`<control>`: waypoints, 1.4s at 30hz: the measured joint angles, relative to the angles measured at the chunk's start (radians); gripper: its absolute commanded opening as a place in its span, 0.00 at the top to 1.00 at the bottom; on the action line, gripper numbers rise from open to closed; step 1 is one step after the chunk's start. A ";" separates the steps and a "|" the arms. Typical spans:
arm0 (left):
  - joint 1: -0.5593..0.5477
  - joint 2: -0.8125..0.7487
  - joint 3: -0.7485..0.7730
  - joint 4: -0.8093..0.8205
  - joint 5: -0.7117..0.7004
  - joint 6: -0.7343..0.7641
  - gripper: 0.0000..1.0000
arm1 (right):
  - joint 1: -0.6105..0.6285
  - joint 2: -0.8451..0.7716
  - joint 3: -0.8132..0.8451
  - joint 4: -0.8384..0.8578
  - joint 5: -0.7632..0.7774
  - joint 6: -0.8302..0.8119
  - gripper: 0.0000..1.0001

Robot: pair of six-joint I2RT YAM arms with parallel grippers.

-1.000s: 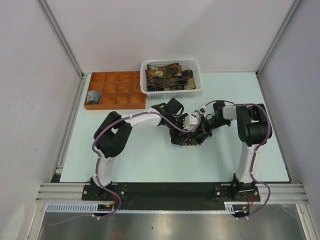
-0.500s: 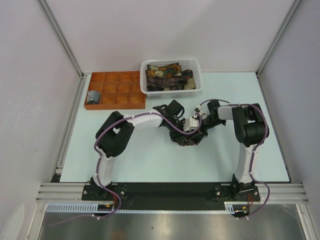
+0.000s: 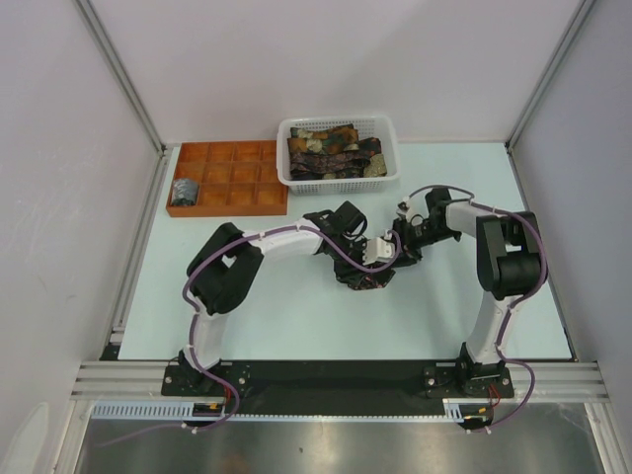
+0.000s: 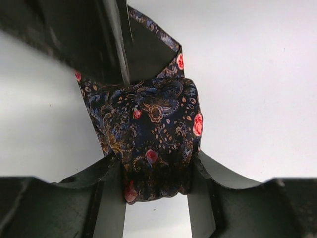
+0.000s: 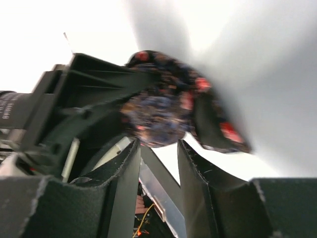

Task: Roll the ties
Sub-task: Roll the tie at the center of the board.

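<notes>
The left tool grips the rolled dark floral fabric tie at mid-table; the right tool stands parted, empty. Maintain pressure so coils stay tight.

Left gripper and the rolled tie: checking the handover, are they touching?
Touching. The left wrist view shows both fingers of the left gripper pressed against the sides of the rolled tie, no gap.

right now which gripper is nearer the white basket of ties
The right. The right gripper sits just below the white basket's front right corner; the left gripper is lower down, shut on the rolled dark tie.
</notes>
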 measured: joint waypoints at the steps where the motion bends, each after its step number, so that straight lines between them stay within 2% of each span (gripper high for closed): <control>1: -0.003 0.006 0.010 -0.006 -0.003 -0.002 0.62 | 0.011 -0.005 0.000 0.006 -0.010 0.007 0.59; 7: -0.016 0.037 0.058 -0.030 -0.015 -0.008 0.62 | 0.075 -0.002 -0.020 0.053 -0.043 0.051 0.59; 10: -0.017 0.047 0.074 -0.045 -0.016 -0.008 0.60 | 0.084 0.019 -0.020 0.068 -0.042 0.054 0.70; 11: -0.017 0.048 0.076 -0.048 -0.016 -0.009 0.59 | 0.084 0.027 -0.020 0.069 -0.042 0.053 0.81; 12: -0.017 0.048 0.076 -0.048 -0.016 -0.009 0.57 | 0.083 0.036 -0.021 0.070 -0.042 0.055 0.87; 13: -0.017 0.049 0.076 -0.048 -0.017 -0.010 0.56 | 0.082 0.042 -0.020 0.071 -0.046 0.053 0.96; 14: -0.018 0.049 0.076 -0.048 -0.019 -0.009 0.51 | 0.082 0.047 -0.020 0.071 -0.050 0.051 0.99; 16: -0.018 0.049 0.076 -0.048 -0.021 -0.009 0.44 | 0.079 0.048 -0.019 0.066 -0.048 0.042 1.00; 17: -0.018 0.049 0.075 -0.045 -0.021 -0.009 0.36 | 0.075 0.050 -0.018 0.064 -0.048 0.037 1.00; 20: -0.016 0.040 0.058 -0.025 -0.013 -0.015 0.22 | 0.061 0.064 -0.018 0.056 -0.031 0.018 1.00; 28: 0.019 -0.018 -0.005 0.045 0.031 -0.094 0.01 | -0.005 0.076 -0.025 0.020 0.048 -0.017 1.00; 33: 0.072 -0.084 -0.046 0.105 0.075 -0.223 0.01 | -0.008 0.076 -0.028 0.017 0.071 -0.018 1.00; 42: 0.240 -0.193 -0.204 0.219 0.224 -0.613 0.01 | 0.005 0.076 -0.036 0.037 0.075 0.008 1.00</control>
